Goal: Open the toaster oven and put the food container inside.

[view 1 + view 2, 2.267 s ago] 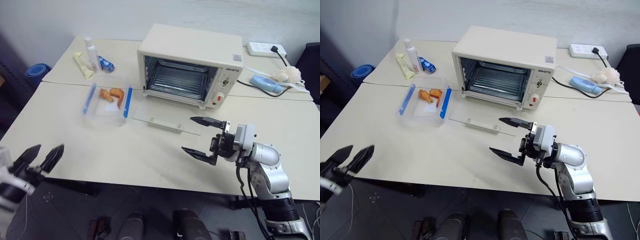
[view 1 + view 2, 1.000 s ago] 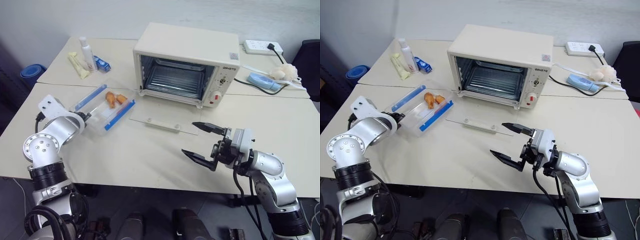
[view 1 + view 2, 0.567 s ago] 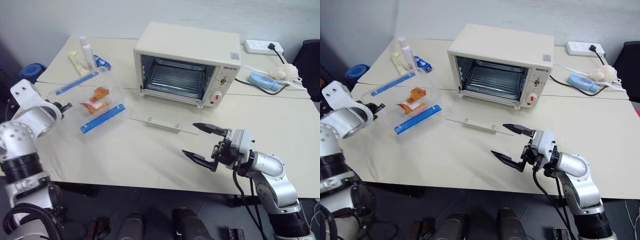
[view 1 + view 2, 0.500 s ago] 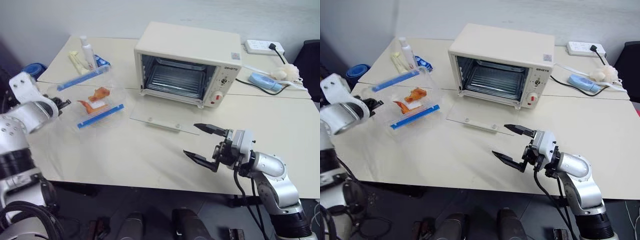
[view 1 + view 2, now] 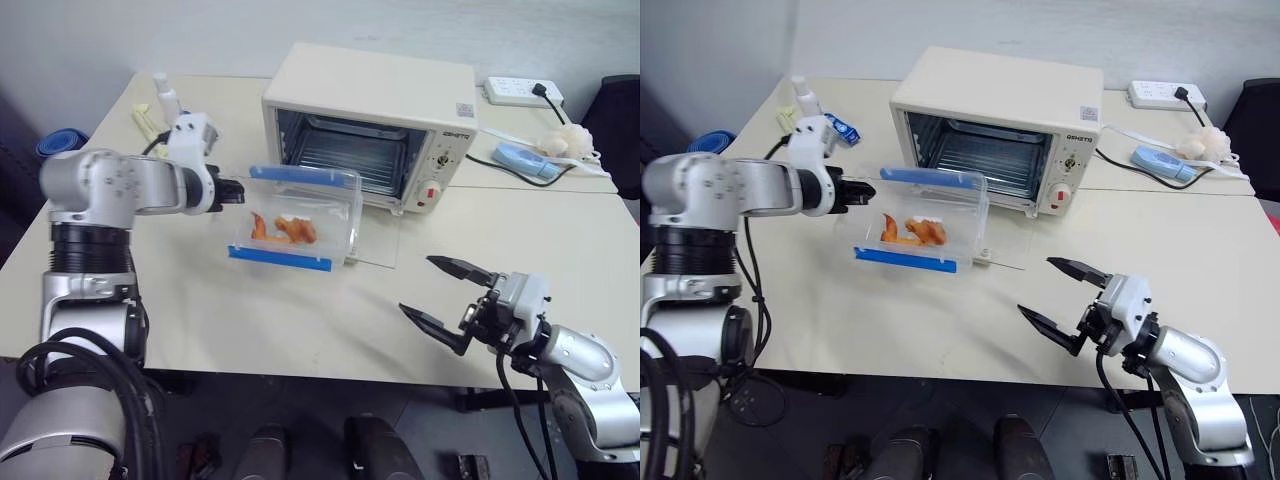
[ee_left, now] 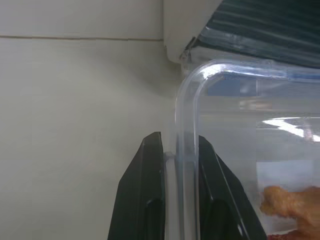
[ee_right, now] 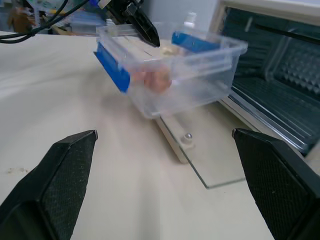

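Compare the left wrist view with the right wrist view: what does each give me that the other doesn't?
Left wrist alone: its fingers pinching the food container wall. Right wrist alone: the right gripper open, the container clear of the table, over the dropped glass door. Both: the container with orange food, and the open toaster oven behind.

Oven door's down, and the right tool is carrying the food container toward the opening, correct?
Not quite: the left tool carries the food container, pinching its wall, as the left wrist view shows. The right tool hangs open. The toaster oven door is down.
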